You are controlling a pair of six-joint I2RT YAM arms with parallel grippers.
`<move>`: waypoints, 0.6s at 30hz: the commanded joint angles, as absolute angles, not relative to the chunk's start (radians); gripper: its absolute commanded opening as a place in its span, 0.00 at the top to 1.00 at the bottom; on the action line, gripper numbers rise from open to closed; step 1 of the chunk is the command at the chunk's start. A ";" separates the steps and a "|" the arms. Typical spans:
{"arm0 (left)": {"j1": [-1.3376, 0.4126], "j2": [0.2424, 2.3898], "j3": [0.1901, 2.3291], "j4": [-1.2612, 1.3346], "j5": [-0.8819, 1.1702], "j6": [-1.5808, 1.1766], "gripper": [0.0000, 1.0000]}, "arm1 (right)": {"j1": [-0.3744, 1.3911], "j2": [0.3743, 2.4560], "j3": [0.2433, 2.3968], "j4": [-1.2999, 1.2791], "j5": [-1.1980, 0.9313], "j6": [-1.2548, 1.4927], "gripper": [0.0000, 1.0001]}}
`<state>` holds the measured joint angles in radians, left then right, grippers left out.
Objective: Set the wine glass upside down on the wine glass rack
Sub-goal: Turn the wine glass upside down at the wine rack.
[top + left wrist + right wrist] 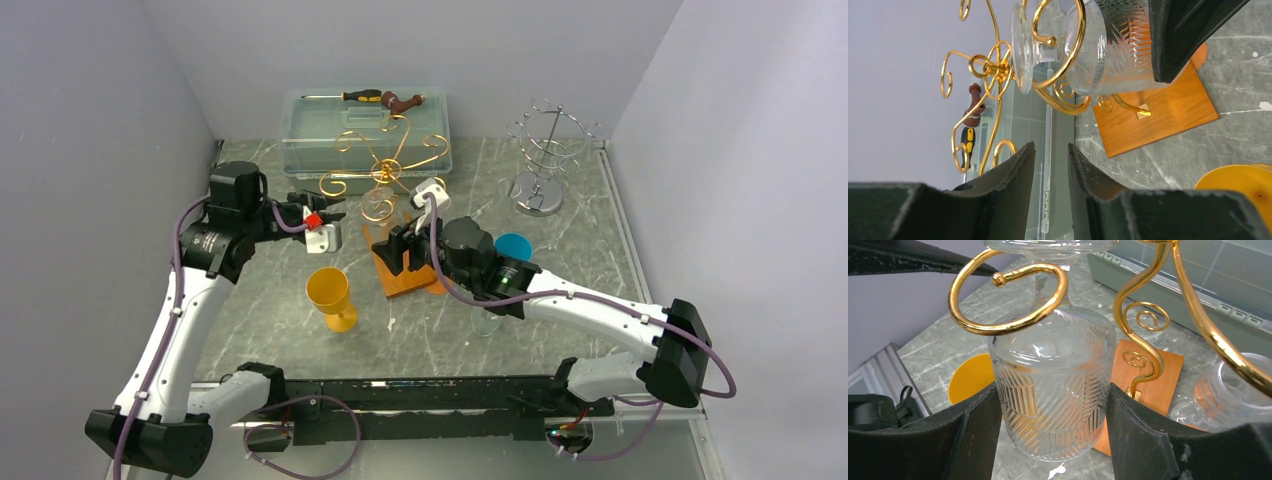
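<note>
The clear ribbed wine glass [1053, 400] hangs upside down, foot at the top and rim toward the table. Its stem sits inside a curled gold hook [1008, 300] of the wine glass rack [385, 165], which stands on a wooden base [405, 285]. My right gripper [1051, 390] is shut on the glass bowl, one pad on each side. In the left wrist view the same wine glass [1108, 45] shows beside the gold rack [998, 70]. My left gripper [1052, 150] hovers left of the rack, its fingers a narrow gap apart with nothing between them.
A yellow goblet [331, 295] stands upright in front of the rack. A second clear glass [1228, 390] lies right of the wooden base, near a blue disc [513, 246]. A silver wire rack [545, 150] stands back right. A plastic box [365, 135] carries a screwdriver [365, 97].
</note>
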<state>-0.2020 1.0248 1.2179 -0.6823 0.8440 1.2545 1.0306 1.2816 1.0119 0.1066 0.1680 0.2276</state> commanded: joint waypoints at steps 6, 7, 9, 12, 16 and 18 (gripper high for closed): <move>-0.230 1.034 1.283 -0.700 0.817 1.266 0.61 | 1.060 1.250 0.977 0.299 0.286 0.241 0.84; -0.232 1.035 1.285 -0.702 0.814 1.265 0.60 | 1.063 1.258 0.985 0.306 0.281 0.229 0.84; -0.233 1.034 1.288 -0.703 0.806 1.260 0.60 | 1.070 1.278 1.012 0.302 0.275 0.201 0.84; -0.235 1.032 1.289 -0.701 0.801 1.261 0.60 | 1.082 1.299 1.038 0.305 0.269 0.167 0.85; -0.237 1.039 1.298 -0.706 0.790 1.266 0.59 | 1.084 1.308 1.045 0.317 0.261 0.140 0.85; -0.238 1.046 1.301 -0.705 0.786 1.267 0.59 | 1.088 1.313 1.038 0.328 0.262 0.115 0.86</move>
<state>-0.2356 1.0389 1.2564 -0.7189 0.8108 1.2560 1.0779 1.3174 0.9833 0.2123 0.2623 0.1783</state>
